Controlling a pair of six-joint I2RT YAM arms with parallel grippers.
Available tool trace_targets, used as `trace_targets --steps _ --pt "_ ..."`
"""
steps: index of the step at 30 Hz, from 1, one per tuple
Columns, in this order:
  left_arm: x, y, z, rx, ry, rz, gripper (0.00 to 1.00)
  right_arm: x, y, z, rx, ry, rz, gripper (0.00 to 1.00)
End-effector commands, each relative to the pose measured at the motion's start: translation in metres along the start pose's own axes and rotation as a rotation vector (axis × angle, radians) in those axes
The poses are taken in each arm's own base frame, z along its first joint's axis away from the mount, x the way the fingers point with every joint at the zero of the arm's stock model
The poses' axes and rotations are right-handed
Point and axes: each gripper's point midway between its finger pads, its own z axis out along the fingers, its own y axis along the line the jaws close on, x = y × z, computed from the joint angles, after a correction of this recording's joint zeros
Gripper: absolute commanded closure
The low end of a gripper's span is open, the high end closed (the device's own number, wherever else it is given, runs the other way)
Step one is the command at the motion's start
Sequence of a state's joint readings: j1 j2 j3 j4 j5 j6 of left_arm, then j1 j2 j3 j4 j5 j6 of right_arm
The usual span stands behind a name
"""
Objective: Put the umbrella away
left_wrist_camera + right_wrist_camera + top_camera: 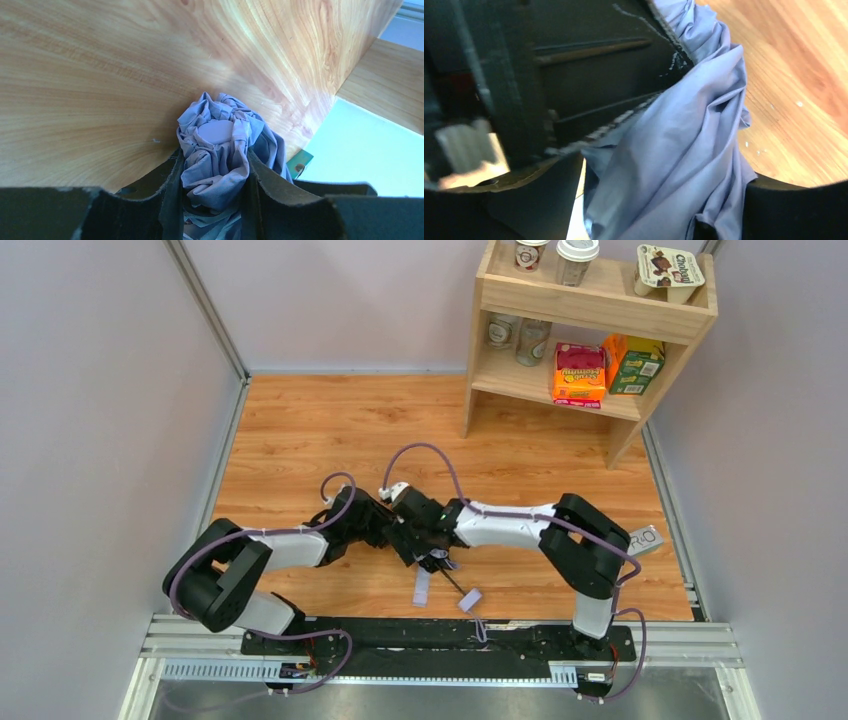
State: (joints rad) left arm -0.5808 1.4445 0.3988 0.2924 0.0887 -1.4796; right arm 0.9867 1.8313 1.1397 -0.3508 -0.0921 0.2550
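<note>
Holding umbrella [215,131] mid-surface [300,440], between both arms: left tool [214,162] clenched on bunched canopy. Right tool [664,205] straddles loose fabric; open, not grasping. Canopy likely light, soft, slippery, apt to shift in grip; stiff black shaft [455,585] looks firmer hold for stowing

Centre of the top view, on the table [300,430]: left gripper [214,167] reaching in from the left, right gripper [664,200] from the right, umbrella [215,145] between both pairs of fingers. Just below them, strap tab [421,587] left of the shaft's end piece [469,600]. Upper right: shelf unit [600,315], cups [577,260] on top, boxes [580,375] on the lower board.
</note>
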Motion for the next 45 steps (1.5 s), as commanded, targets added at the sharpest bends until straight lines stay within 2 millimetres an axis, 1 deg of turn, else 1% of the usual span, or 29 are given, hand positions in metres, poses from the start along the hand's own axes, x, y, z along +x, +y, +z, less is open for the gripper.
trace_targets --steps 1,3,5,6,8,9,10,11,12,13,14,15,16,17,18,20,22,23,26,27,28,29,30,31,33,36,41,43,45 --pt "0.023 0.115 -0.021 -0.415 0.073 0.016 0.96 -0.018 -0.032 0.0 0.517 -0.163 -0.124 0.23" --pt "0.023 0.114 -0.021 -0.418 0.076 0.012 0.96 -0.016 -0.035 -0.002 0.645 -0.192 -0.184 0.25" --pt "0.025 0.114 -0.022 -0.418 0.085 0.002 0.97 -0.01 -0.04 0.003 0.699 -0.175 -0.218 0.31" --pt "0.026 0.112 -0.022 -0.413 0.09 0.001 0.97 -0.006 -0.044 0.006 0.708 -0.162 -0.218 0.38" --pt "0.025 0.109 -0.023 -0.405 0.09 0.013 0.96 0.001 -0.043 0.013 0.666 -0.136 -0.228 0.58" --pt "0.024 0.108 -0.024 -0.399 0.086 0.027 0.93 0.003 -0.043 0.014 0.649 -0.135 -0.219 0.71" --pt "0.022 0.104 -0.025 -0.386 0.075 0.033 0.9 0.007 -0.042 0.017 0.612 -0.127 -0.209 0.77" --pt "0.022 0.104 -0.026 -0.379 0.071 0.037 0.84 0.01 -0.042 0.019 0.564 -0.12 -0.194 0.83" --pt "0.018 0.092 -0.025 -0.319 0.053 0.055 0.79 0.012 -0.038 0.022 0.508 -0.119 -0.18 0.89" --pt "0.018 0.095 -0.027 -0.31 0.047 0.061 0.65 0.017 -0.031 0.026 0.42 -0.105 -0.176 0.92" --pt "0.015 0.09 -0.029 -0.275 0.027 0.07 0.56 0.017 -0.03 0.026 0.377 -0.109 -0.165 0.97" --pt "0.013 0.092 -0.031 -0.27 0.018 0.075 0.4 0.02 -0.032 0.027 0.342 -0.099 -0.14 1.0" --pt "0.009 0.08 -0.032 -0.212 -0.002 0.086 0.35 0.024 -0.027 0.03 0.258 -0.075 -0.119 1.0" --pt "0.008 0.078 -0.033 -0.203 -0.011 0.086 0.25 0.024 -0.026 0.032 0.184 -0.067 -0.098 1.0" --pt "0.007 0.071 -0.036 -0.158 -0.021 0.092 0.23 0.025 -0.024 0.032 0.128 -0.069 -0.079 1.0" --pt "0.007 0.061 -0.038 -0.09 -0.026 0.09 0.22 0.025 -0.014 0.029 -0.03 -0.063 -0.044 1.0" --pt "0.005 0.054 -0.04 -0.039 -0.034 0.1 0.22 0.022 -0.012 0.023 -0.16 -0.049 0.008 1.0" --pt "0.005 0.049 -0.042 -0.019 -0.037 0.102 0.22 0.019 -0.005 0.018 -0.251 -0.048 0.029 1.0" --pt "0.004 0.05 -0.045 -0.035 -0.04 0.123 0.22 0.013 0.0 0.008 -0.458 -0.023 0.118 1.0" --pt "0.004 0.06 -0.047 -0.088 -0.04 0.124 0.21 0.007 -0.002 0.005 -0.504 -0.036 0.144 1.0" --pt "0.003 0.058 -0.047 -0.097 -0.041 0.128 0.21 0.003 0.0 0.001 -0.56 -0.044 0.163 1.0" --pt "0.003 0.064 -0.048 -0.132 -0.038 0.129 0.21 0.001 0.001 -0.002 -0.606 -0.039 0.182 1.0" --pt "0.002 0.061 -0.048 -0.133 -0.04 0.13 0.21 -0.002 0.004 -0.005 -0.651 -0.035 0.194 1.0" --pt "0.002 0.064 -0.045 -0.146 -0.037 0.123 0.21 -0.004 0.007 -0.007 -0.688 -0.027 0.199 1.0" --pt "0.003 0.055 -0.037 -0.112 -0.033 0.108 0.21 -0.007 0.012 -0.008 -0.735 -0.022 0.208 1.0" --pt "0.01 0.051 -0.026 -0.1 0.011 0.083 0.21 -0.015 0.016 -0.013 -0.802 -0.049 0.241 1.0" --pt "0.026 0.061 -0.007 -0.131 0.089 0.002 0.2 -0.021 0.022 -0.016 -0.862 -0.051 0.267 1.0" --pt "0.029 0.06 -0.004 -0.12 0.101 -0.017 0.25 -0.024 0.022 -0.016 -0.867 -0.051 0.266 1.0" --pt "0.031 0.061 -0.003 -0.128 0.111 -0.021 0.34 -0.026 0.022 -0.016 -0.865 -0.054 0.266 1.0"
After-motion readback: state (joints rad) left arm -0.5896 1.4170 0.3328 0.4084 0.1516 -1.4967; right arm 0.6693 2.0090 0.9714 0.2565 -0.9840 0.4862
